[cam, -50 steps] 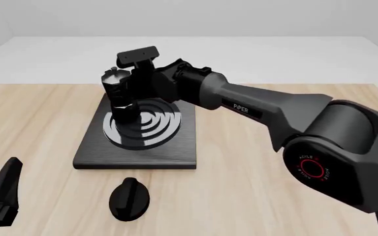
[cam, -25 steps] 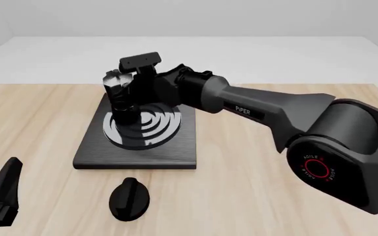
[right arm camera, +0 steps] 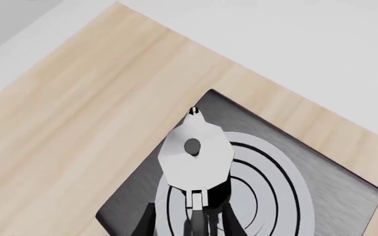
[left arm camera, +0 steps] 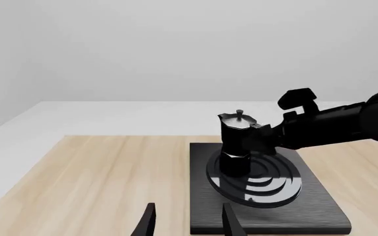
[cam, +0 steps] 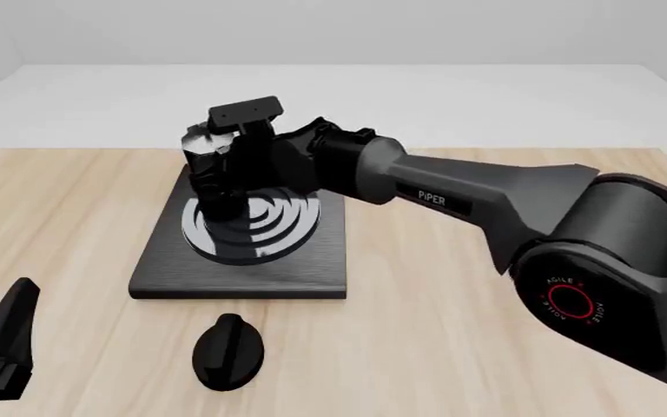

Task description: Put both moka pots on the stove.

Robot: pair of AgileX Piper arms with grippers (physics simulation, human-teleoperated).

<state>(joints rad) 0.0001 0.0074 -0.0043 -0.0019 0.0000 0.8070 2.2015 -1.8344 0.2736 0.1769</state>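
- While the right gripper (right arm camera: 190,223) held the small black faceted moka pot with the silvery lid (cam: 208,169) by its side handle, its jaws pinching that handle, the pot stood upright on the left part of the burner rings of the flat dark grey square stove (cam: 160,269).
- From the left wrist view the pot's base (left arm camera: 234,162) seemed to touch the rings, though contact could not be confirmed.
- To finish the step well, I judged the pot should be settled flat and level before the jaws part, then the fingers drawn straight back along the handle so the pot does not tip or slide.
- Off to the near left, the left gripper (left arm camera: 186,222) waited low with its jaws spread and nothing between them.
- Counted: one moka pot was visible in any view.
- One stove, with one set of concentric silver-and-black rings.
- One black oval knob (cam: 228,349) lay on the pale wooden table (cam: 450,347), just in front of the stove.
- Two grippers.
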